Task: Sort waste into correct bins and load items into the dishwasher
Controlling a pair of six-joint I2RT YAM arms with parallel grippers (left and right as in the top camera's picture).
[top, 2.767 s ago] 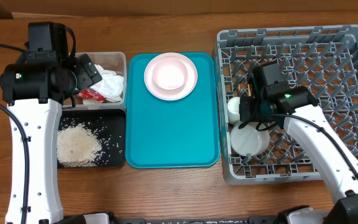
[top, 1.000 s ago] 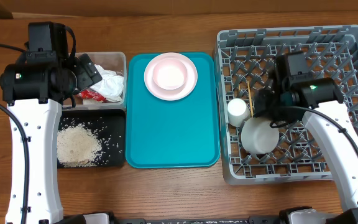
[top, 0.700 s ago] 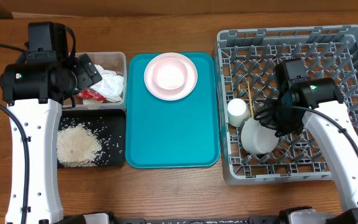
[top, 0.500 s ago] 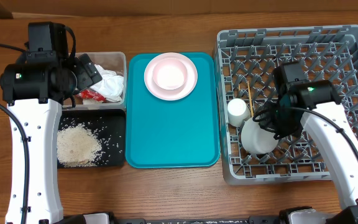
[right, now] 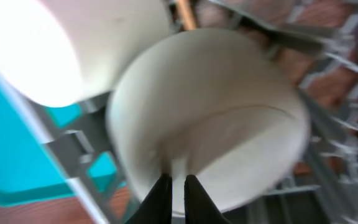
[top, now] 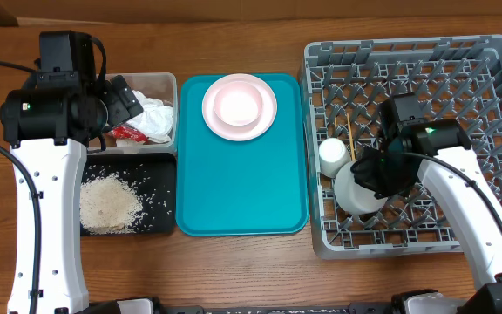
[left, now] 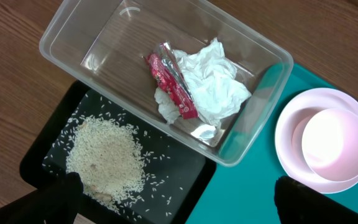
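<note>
Right gripper (right: pixel 173 186): jaws clenched to a sliver on the rim of the whitish bowl (right: pixel 216 112), bottom centre of the wrist view. We're holding it by the thin wall only. The bowl sits in the lower left of the dish rack (top: pixel 408 46) and looks tipped. We can't tell if it's seated between pegs.

Risk 1: the cup (top: pixel 333 155) is just beside the bowl, up and left of it. Any swing that way tips the cup or wedges the two together.

Risk 2: it's an edge pinch on a smooth wall. If the bowl twists against a peg, it could slip out and roll in the rack.

Risk 3: the chopsticks (top: pixel 350 131) lie on the grid just above the cup. A nudge from the bowl or wrist could drop them through the grid.

Risk 4: if we let go before the bowl is propped, it flops flat and takes up slots we'll likely need.

Further out, centre frame: the teal tray (top: pixel 242 192) carries the pink plate (top: pixel 270 110) with a second bowl (top: pixel 238 105) on it. Neither is loaded yet.

Far left: the left gripper (left: pixel 178 183) hangs spread wide over the bins, holding nothing. The clear tub (left: pixel 73 46) holds the tissue (left: pixel 213 81) and red wrapper (left: pixel 169 84). The black tray (left: pixel 48 155) below it holds the rice (left: pixel 107 158). Waste looks sorted to us.
</note>
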